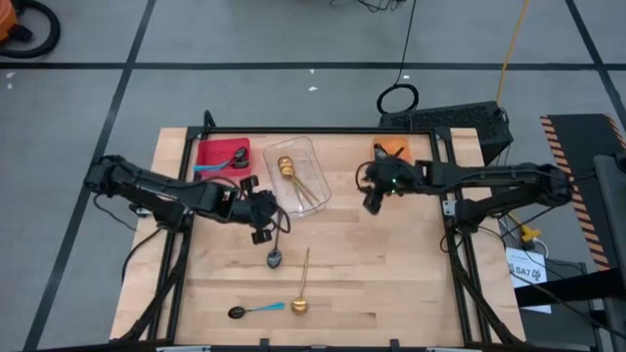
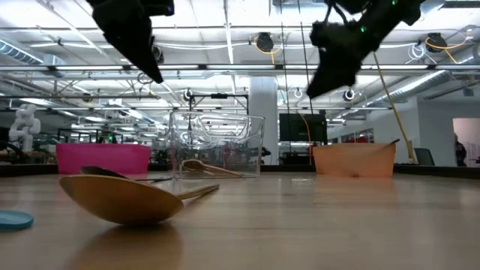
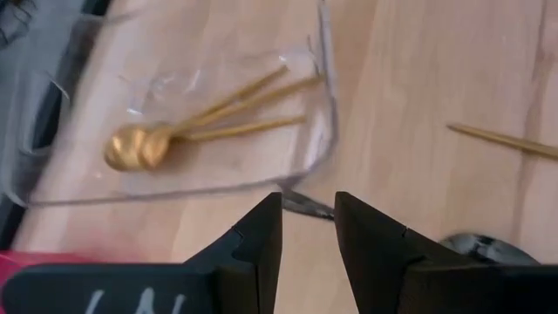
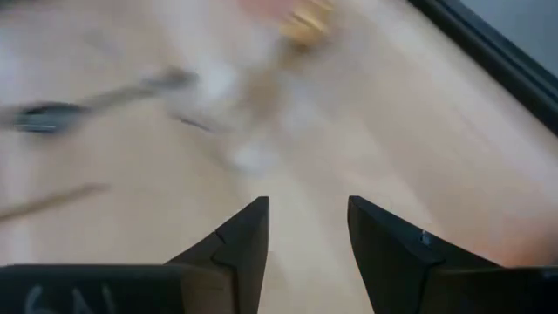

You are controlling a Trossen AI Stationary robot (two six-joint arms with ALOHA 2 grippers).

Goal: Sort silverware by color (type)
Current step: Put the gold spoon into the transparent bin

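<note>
Three spoons lie flat on the table: an all-dark spoon (image 1: 276, 256), a gold spoon (image 1: 301, 291) and a blue-handled spoon (image 1: 256, 310) near the front edge. More gold spoons (image 3: 200, 122) lie in the clear bin (image 1: 315, 154). A blue-handled spoon (image 1: 223, 164) lies in the red bin (image 1: 207, 152). My left gripper (image 1: 262, 227) hangs open above the table, between the clear bin and the dark spoon, whose handle (image 3: 301, 205) shows beyond its fingertips (image 3: 308, 222). My right gripper (image 1: 373, 200) hangs open in the air near the orange bin (image 1: 391, 150), nothing between its fingers (image 4: 307, 227).
The three bins stand in a row along the table's far side: red on the left, clear in the middle, orange on the right. In the low view both grippers (image 2: 154, 67) (image 2: 324, 81) hang well above the tabletop. Bare wood lies on the table's right half.
</note>
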